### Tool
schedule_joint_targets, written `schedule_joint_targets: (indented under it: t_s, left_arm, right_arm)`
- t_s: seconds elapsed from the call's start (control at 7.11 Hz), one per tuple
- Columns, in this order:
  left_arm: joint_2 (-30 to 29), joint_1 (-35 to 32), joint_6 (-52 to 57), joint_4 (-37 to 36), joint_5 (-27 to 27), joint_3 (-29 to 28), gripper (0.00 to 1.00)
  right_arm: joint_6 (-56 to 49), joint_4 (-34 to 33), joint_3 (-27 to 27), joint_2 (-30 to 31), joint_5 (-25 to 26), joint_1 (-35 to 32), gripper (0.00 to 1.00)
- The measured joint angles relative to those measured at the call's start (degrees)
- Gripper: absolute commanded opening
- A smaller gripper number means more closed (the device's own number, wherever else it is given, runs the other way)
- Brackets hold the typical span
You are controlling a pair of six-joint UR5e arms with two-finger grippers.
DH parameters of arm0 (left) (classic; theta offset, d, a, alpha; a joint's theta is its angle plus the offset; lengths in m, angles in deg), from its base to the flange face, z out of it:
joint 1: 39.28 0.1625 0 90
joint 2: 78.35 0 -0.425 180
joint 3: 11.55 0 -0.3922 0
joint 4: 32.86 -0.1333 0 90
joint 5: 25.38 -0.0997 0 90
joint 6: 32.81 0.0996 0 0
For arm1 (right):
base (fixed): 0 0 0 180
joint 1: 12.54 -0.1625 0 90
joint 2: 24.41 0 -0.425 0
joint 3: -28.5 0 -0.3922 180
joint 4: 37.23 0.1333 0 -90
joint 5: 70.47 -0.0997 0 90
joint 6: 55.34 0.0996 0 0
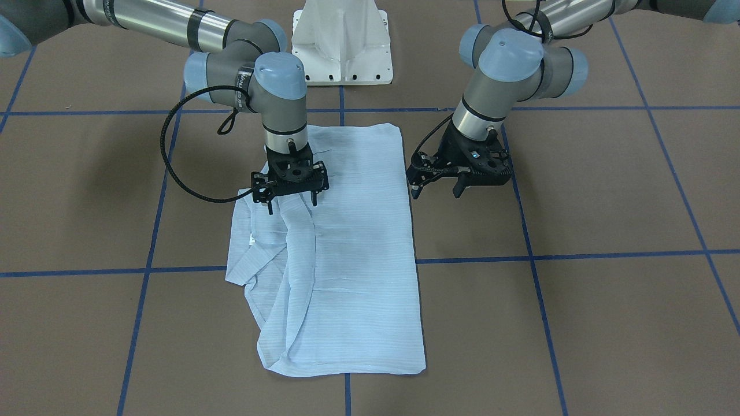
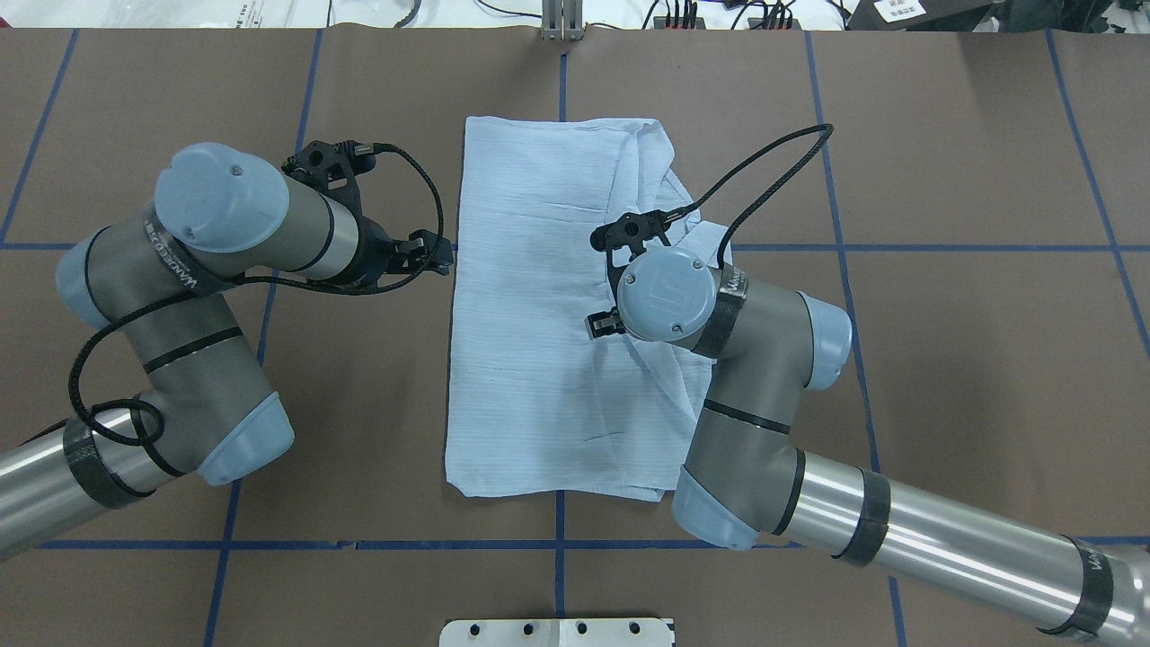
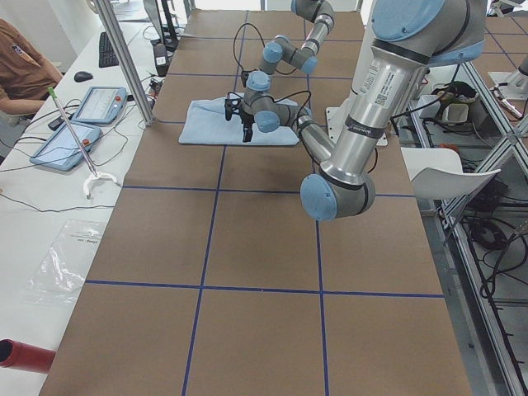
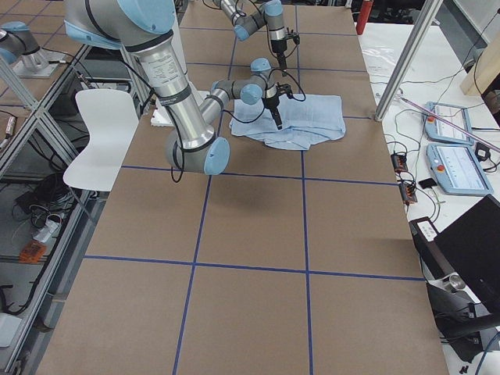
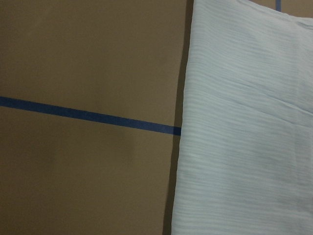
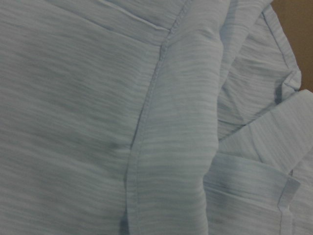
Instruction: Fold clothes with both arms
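Jaws apart both: right arm [image 1: 277,110] over shirt [image 1: 358,260], left arm [image 1: 509,75] beside; pedestal [image 1: 341,40] behind.

Nothing reads cleanly from here: white lettering on a black band [image 2: 175,261] round the left arm [image 2: 207,368] stays too blurred.

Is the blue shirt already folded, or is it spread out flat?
Partly folded. The shirt forms a long rectangle, but one sleeve sticks out crumpled along one side.

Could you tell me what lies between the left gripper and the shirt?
Only bare table and blue tape up to the shirt, in the left wrist view.
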Motion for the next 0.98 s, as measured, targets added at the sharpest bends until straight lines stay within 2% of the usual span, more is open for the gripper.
schedule_joint_targets:
  t_s: [0.28, 0.98]
  left_arm:
    - [0.03, 0.00, -0.16, 2.73, 0.00, -1.88, 1.00]
    - [-0.75, 0.09, -0.56, 3.97, 0.00, -2.49, 1.00]
  right_arm:
    - [-1.03, 0.31, 2.03, -1.27, 0.47, -0.29, 1.00]
    - [-2.00, 0.13, 2.38, -0.21, 0.47, -0.79, 1.00]
